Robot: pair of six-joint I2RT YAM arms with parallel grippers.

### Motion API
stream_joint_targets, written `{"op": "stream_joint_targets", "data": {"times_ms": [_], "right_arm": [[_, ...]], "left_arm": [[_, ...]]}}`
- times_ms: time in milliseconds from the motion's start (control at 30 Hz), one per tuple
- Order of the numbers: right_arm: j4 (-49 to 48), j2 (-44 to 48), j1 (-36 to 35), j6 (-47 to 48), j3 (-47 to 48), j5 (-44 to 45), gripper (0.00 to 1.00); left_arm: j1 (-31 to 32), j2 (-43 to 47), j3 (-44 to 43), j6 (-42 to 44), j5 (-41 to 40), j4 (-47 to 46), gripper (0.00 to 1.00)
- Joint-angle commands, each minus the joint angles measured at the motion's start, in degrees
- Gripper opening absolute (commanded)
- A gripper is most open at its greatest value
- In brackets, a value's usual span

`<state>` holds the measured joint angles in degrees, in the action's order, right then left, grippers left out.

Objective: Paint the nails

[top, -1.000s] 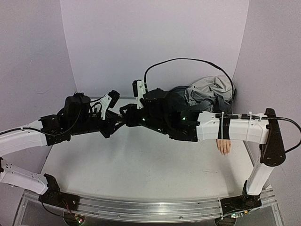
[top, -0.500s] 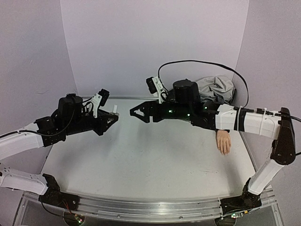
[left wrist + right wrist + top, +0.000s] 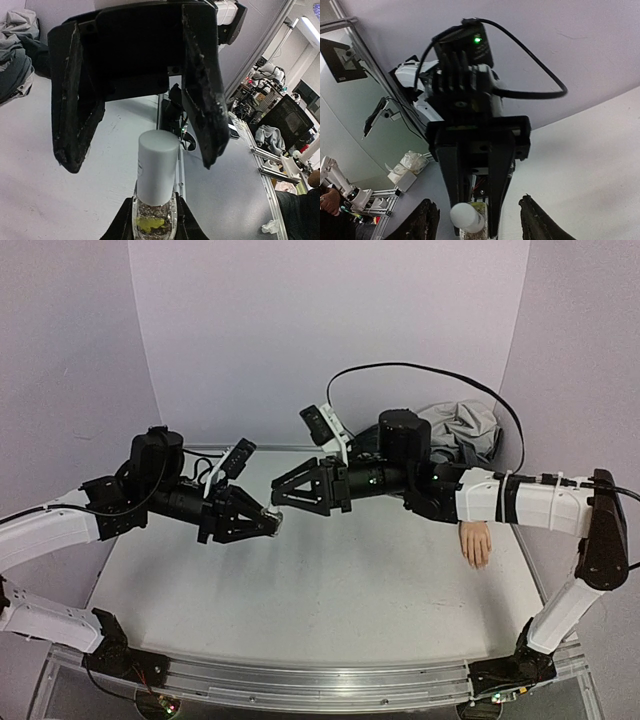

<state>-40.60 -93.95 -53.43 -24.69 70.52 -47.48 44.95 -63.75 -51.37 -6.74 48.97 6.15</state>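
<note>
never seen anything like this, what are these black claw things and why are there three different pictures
These are two robot arms bolted to a table. One picture looks down from above; the other two come from a camera on each wrist. The left gripper is shut on a small clear bottle with a white cap. The right gripper faces it, jaws open either side of the cap, not touching. Near the table's right edge lies a small mannequin hand, with a heap of grey jacket behind it.
</note>
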Motion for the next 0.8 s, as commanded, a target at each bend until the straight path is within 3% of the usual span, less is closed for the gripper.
{"op": "stream_joint_targets", "data": {"times_ms": [0,200,467,767], "right_arm": [[-8.8,0.4,-0.9,-1.9,0.9,-6.5,0.51],[-9.7,-0.6,-1.6,-2.2,1.7,-7.9,0.37],[-9.8,-2.5,-1.9,-2.2,2.9,-8.8,0.31],[-9.9,-2.6,-2.1,-2.3,2.5,-7.5,0.05]], "left_arm": [[0.0,-0.8,-3.5,-1.2,7.2,-2.7,0.00],[0.1,-1.5,-3.8,-1.2,8.0,-3.0,0.00],[0.1,-1.8,-4.0,-1.2,8.9,-3.2,0.00],[0.1,-1.6,-3.6,-0.6,6.6,-3.3,0.00]]}}
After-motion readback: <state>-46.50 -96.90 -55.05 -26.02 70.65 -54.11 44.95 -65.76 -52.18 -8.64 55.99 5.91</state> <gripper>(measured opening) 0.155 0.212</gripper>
